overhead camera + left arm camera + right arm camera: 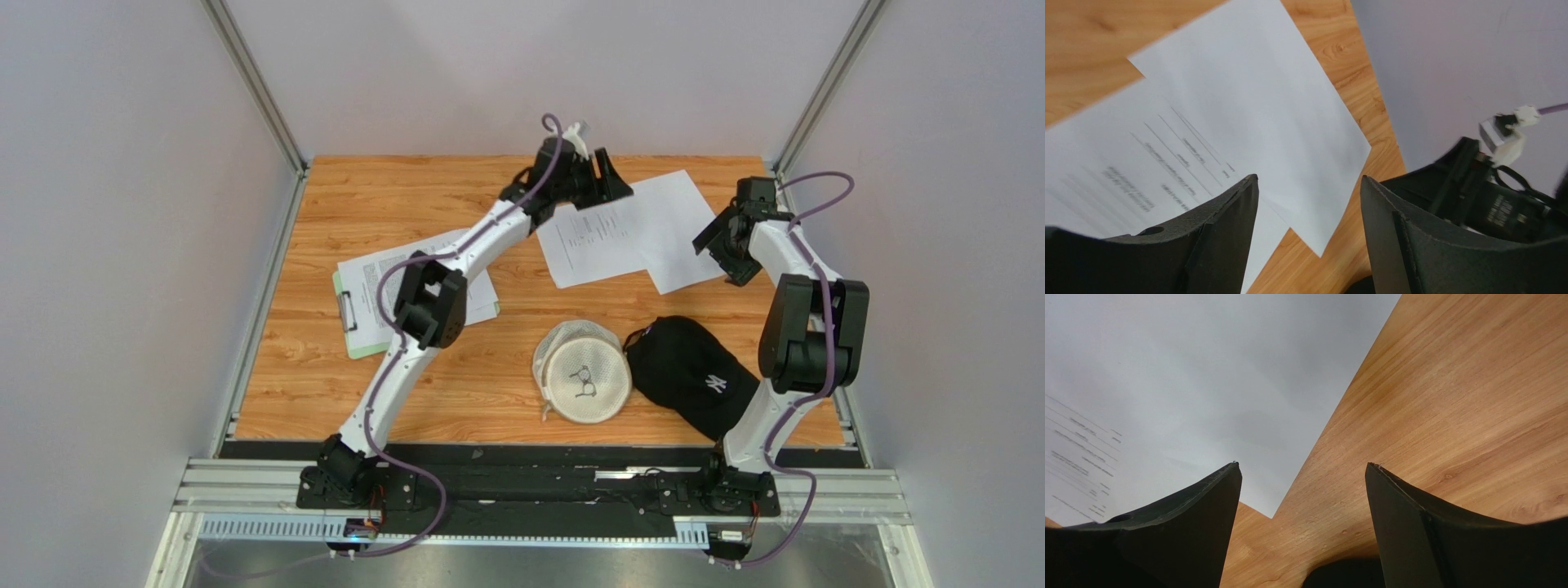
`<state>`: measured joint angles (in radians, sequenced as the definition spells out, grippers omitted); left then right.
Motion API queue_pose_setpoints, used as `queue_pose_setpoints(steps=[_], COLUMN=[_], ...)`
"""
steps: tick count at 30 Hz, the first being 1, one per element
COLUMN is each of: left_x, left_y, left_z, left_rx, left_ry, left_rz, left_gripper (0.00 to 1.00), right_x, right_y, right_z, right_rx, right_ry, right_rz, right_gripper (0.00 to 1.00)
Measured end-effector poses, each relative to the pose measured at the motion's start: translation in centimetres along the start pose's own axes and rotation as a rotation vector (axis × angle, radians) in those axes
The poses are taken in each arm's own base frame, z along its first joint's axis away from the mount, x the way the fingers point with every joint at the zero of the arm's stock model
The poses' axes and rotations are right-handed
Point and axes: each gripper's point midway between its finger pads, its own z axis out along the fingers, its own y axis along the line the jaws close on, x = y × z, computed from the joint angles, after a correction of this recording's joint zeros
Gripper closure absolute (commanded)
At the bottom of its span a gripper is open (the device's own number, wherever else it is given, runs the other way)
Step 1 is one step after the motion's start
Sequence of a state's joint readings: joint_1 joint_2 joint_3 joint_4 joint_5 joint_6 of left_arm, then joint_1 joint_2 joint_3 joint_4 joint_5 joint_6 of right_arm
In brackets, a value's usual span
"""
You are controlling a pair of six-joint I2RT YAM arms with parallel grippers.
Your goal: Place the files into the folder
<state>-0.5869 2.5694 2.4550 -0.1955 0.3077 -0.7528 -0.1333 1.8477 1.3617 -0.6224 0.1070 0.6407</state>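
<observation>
Two overlapping white sheets, the files [626, 233], lie at the back middle of the table: a printed one [1137, 165] and a plain one [1260, 104] partly over it. The light-green folder [358, 337] lies at the left with a white sheet [368, 272] on it, partly hidden by my left arm. My left gripper [610, 184] is open above the sheets' far left edge, holding nothing [1309, 184]. My right gripper [715, 241] is open and empty at the sheets' right edge [1300, 468], with the plain sheet's corner [1198, 373] under its left finger.
A round white mesh bag and a black cap [693, 371] lie side by side at the front middle and right. Grey walls and metal posts close in the table at the back and sides. The right arm [1487, 196] shows in the left wrist view.
</observation>
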Motion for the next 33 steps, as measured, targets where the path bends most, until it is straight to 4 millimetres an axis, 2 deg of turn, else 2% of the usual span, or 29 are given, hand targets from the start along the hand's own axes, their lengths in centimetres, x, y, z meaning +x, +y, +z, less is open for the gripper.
queue_pose_setpoints(steps=[2,4,6,11,16,25,30,33], left_x=[3.7,8.0,11.2,10.2,10.6,13.1,13.4,13.4], left_y=[1.2,3.4,4.8,2.2,0.8,2.5,2.7,2.7], left_z=[2.8,5.3,6.8,8.0,8.4,8.6,8.5,8.5], left_rx=[0.013,-0.008,-0.039,0.016,0.018,-0.082,-0.102,-0.111], left_ry=[0.030,0.069,0.091,-0.010,-0.042,-0.013,-0.004,-0.004], left_rz=[-0.092,-0.175,-0.227,-0.283,-0.283,-0.335,-0.380,-0.402], left_gripper=[0.30,0.30,0.32,0.40,0.40,0.35,0.37,0.39], right_x=[-0.6,-0.9,-0.7,1.5,1.7,1.8,2.8,3.9], right_y=[0.3,0.4,0.3,-0.8,-0.8,-0.5,0.6,0.5], right_z=[-0.7,-1.0,-0.7,0.3,0.4,0.3,0.8,1.4], right_rx=[-0.023,-0.039,-0.045,-0.030,-0.040,-0.054,-0.106,-0.108], right_ry=[-0.030,-0.046,-0.046,0.006,0.014,0.020,0.076,0.105], right_rz=[0.014,0.026,0.034,0.042,0.043,0.055,0.103,0.129], right_gripper=[0.23,0.23,0.23,0.25,0.28,0.25,0.26,0.26])
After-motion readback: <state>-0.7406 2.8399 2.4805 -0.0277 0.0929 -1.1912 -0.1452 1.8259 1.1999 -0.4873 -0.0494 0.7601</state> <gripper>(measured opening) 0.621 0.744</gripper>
